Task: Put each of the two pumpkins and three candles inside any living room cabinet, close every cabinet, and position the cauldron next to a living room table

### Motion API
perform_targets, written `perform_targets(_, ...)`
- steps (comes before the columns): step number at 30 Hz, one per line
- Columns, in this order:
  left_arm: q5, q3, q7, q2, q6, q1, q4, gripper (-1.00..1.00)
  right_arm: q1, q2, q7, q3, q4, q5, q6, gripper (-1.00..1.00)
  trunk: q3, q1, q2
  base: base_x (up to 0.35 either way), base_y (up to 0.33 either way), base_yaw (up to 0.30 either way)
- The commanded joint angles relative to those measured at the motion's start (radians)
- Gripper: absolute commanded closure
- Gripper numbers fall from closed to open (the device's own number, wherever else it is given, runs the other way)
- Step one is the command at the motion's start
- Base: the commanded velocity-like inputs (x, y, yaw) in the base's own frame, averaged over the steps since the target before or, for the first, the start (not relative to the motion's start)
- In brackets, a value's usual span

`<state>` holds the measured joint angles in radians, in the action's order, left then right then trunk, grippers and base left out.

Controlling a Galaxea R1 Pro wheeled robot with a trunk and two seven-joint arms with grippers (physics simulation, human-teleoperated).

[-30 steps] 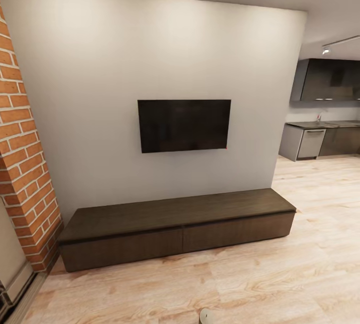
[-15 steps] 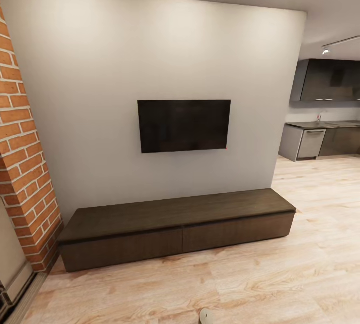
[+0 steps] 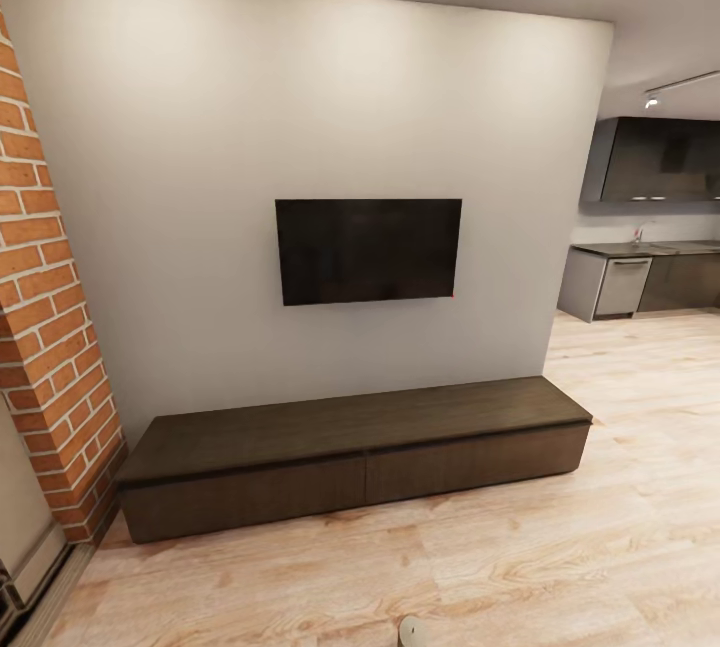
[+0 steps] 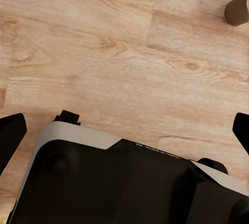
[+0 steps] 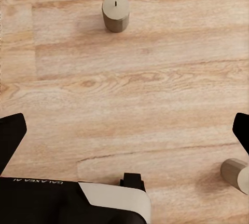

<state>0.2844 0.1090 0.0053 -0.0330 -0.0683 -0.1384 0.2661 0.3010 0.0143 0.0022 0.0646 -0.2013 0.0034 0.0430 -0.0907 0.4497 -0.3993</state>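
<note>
The cabinet (image 3: 355,462), a long low dark-brown TV unit, stands against the grey wall with both drawer fronts shut. A candle (image 3: 410,630) peeks in at the bottom edge of the head view. In the right wrist view one grey-brown candle (image 5: 115,12) stands upright on the wood floor, and another candle (image 5: 236,175) stands beside a fingertip. The left wrist view catches the side of a candle (image 4: 237,9) at the frame edge. My left gripper (image 4: 126,128) and right gripper (image 5: 127,128) both hang open over the floor, holding nothing. The pumpkins, cauldron and table are out of view.
A black TV (image 3: 368,249) hangs above the cabinet. A brick column (image 3: 45,327) stands at the left. The kitchen counter (image 3: 645,277) lies beyond the wall's right end. My own base (image 4: 124,182) shows under both grippers. Wood floor stretches ahead.
</note>
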Motion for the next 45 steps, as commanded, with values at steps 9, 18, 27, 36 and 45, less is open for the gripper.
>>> perform_targets(9,0.004,0.005,-0.001,-0.001,-0.007,0.0,0.01,-1.0,0.0,-0.004,-0.003,0.002,-0.006,-0.005,0.008,-1.0,0.0,0.0,-0.001,0.0,0.0,0.0)
perform_targets(18,0.005,0.005,-0.014,-0.004,-0.034,0.0,0.09,-1.0,0.006,-0.005,0.0,0.0,-0.014,-0.006,0.088,-1.0,0.0,0.0,-0.001,0.0,0.0,0.0)
perform_targets(27,0.003,0.004,-0.016,-0.003,-0.345,0.0,0.348,-1.0,0.098,-0.003,0.007,0.001,-0.015,-0.006,0.253,-1.0,0.0,0.0,-0.001,0.0,0.0,0.0)
perform_targets(36,0.002,0.003,-0.011,-0.005,-0.54,-0.009,0.528,-1.0,0.206,0.018,0.006,0.001,-0.014,-0.007,0.388,-1.0,0.0,0.0,-0.001,0.0,0.0,0.0)
perform_targets(45,0.002,0.0,0.056,-0.023,-0.64,-0.131,0.556,-1.0,0.281,0.059,-0.001,0.001,-0.007,-0.004,0.419,-1.0,0.0,0.0,-0.001,0.0,0.0,0.0)
